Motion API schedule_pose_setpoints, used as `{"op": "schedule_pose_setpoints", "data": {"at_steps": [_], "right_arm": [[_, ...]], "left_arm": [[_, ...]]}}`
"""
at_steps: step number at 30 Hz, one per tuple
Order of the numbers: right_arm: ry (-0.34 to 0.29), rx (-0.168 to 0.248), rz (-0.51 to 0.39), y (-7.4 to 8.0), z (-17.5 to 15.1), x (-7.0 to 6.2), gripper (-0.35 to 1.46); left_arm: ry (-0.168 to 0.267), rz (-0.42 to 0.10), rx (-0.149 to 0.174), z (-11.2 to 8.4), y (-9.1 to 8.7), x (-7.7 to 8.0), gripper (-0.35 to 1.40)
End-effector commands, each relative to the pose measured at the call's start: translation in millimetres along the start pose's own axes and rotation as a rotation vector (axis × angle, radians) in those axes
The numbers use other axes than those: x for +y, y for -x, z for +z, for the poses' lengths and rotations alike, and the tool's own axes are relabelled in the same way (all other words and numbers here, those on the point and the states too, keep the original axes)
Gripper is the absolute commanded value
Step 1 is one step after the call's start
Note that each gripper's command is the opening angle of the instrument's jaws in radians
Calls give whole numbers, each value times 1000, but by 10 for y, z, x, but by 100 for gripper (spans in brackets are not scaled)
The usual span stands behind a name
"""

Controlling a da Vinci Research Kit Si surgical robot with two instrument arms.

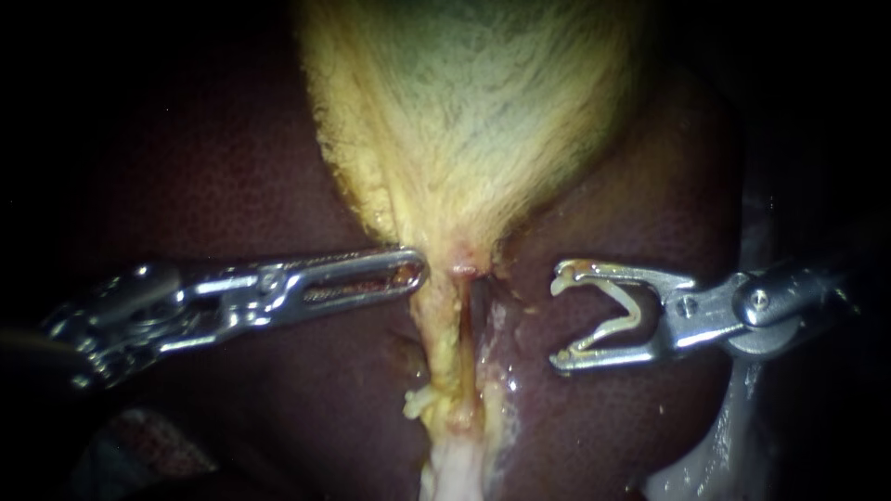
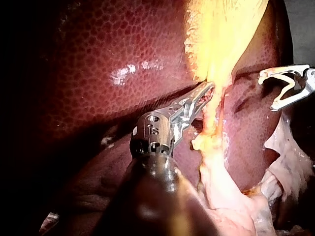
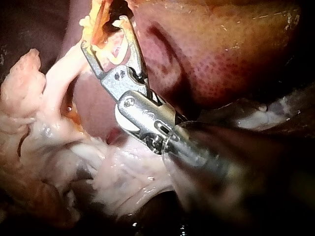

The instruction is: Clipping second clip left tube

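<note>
Two instruments: left at the tube, right short of it
Left instrument (image 1: 413, 274): hand pressed together, tip against gallbladder (image 1: 464, 111) neck, 9 o'clock of left tube (image 1: 444, 339)
Right instrument (image 1: 557, 317): hand spread, pinching open clip (image 1: 636, 315), 3 o'clock, apart
Progress: clip not yet placed; earlier one seen low on left tube
Containers: none

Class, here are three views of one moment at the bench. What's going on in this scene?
Two instruments work just below the gallbladder, which lies on the dark liver. The left instrument has its tip against the yellowish left tube. The right instrument carries a pale V-shaped clip between its wide-spread jaws. In the endoscope view it sits off to the side of the tubes and apart from them. The clip is not yet on a tube.
</note>
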Motion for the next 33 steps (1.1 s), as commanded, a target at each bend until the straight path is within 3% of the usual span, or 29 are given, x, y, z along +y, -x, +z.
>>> {"op": "schedule_pose_setpoints", "data": {"at_steps": [1, 6, 12, 17, 22, 29, 33], "right_arm": [[-2, 0, 0, 0, 3, -1, 60], [-19, 4, -12, 7, 30, -12, 60], [-64, 9, 22, 25, 101, -35, 60], [-80, 6, 59, 41, 158, -44, 60], [-78, 3, 79, 56, 178, -37, 60], [-43, -12, 102, 81, 157, -14, 60], [-23, -44, 102, 91, 143, -5, 60]], "left_arm": [[-1, 0, 1, -1, 0, 0, -33], [-6, 0, 5, -11, 3, 3, -33], [5, -9, -2, -33, 4, 21, -33], [14, -10, -7, -49, 9, 28, -33], [18, -13, -9, -59, 10, 17, -33], [22, -16, -12, -65, 7, 0, -33], [21, -17, -10, -68, 6, -7, -33]]}}
